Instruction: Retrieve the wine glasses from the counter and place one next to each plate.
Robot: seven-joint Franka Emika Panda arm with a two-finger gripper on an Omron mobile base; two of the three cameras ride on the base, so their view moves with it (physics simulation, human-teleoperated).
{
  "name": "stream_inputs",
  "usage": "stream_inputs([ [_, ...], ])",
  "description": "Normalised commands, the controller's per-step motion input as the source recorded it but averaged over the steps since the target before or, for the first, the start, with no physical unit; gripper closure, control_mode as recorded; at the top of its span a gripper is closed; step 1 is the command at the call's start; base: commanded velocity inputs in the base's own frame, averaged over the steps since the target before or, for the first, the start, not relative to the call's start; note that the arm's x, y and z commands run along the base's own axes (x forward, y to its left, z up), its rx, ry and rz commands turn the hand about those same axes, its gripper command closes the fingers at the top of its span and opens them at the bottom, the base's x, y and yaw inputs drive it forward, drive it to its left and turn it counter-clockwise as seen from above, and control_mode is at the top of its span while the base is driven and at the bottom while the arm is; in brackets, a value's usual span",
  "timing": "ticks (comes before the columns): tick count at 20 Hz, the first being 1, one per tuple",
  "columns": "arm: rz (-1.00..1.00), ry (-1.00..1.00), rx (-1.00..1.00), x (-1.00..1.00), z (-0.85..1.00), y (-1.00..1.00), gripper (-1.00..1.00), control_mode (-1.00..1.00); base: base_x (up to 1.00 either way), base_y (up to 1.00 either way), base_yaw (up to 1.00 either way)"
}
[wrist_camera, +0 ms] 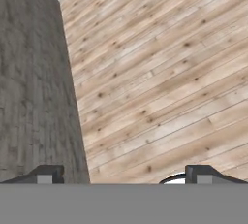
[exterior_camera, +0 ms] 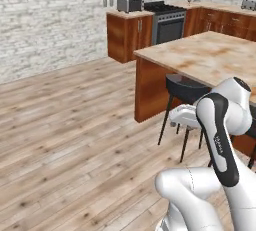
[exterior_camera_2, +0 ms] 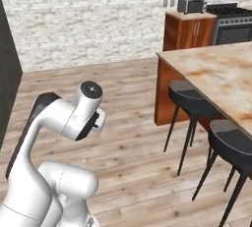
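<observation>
a pale plank floor (exterior_camera: pixel 75 140) is seen under everything. a large stone-topped island bench (exterior_camera: pixel 210 55) on reddish wood is set on it, with black stools (exterior_camera_2: pixel 189 100) stood on the floor beside its edge. a far bench (exterior_camera: pixel 129 14) by the brick wall is topped by a toaster (exterior_camera: pixel 129 4).

White arm (exterior_camera_2: pixel 64 118) folded at seven o'clock over plank floor (exterior_camera_2: pixel 128 123); island top (exterior_camera_2: pixel 216 73) with two black stools (exterior_camera_2: pixel 189 98) at three o'clock; possibly a toaster (exterior_camera_2: pixel 191 5) at one o'clock.
</observation>
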Motion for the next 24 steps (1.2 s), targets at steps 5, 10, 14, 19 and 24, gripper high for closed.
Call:
stream_inputs([
  [5, 0.0, 0.0, 0.0, 0.0, 0.0, 0.0, -1.0, 1.0, 1.0, 1.0, -0.23],
  [10, 0.0, 0.0, 0.0, 0.0, 0.0, 0.0, -1.0, 1.0, 1.0, 0.94, -0.25],
  [14, 0.0, 0.0, 0.0, 0.0, 0.0, 0.0, -1.0, 1.0, 1.0, 0.97, -0.25],
  [19, 0.0, 0.0, 0.0, 0.0, 0.0, 0.0, -1.0, 1.0, 1.0, 0.97, -0.25],
  [24, 0.0, 0.0, 0.0, 0.0, 0.0, 0.0, -1.0, 1.0, 1.0, 0.97, -0.27],
])
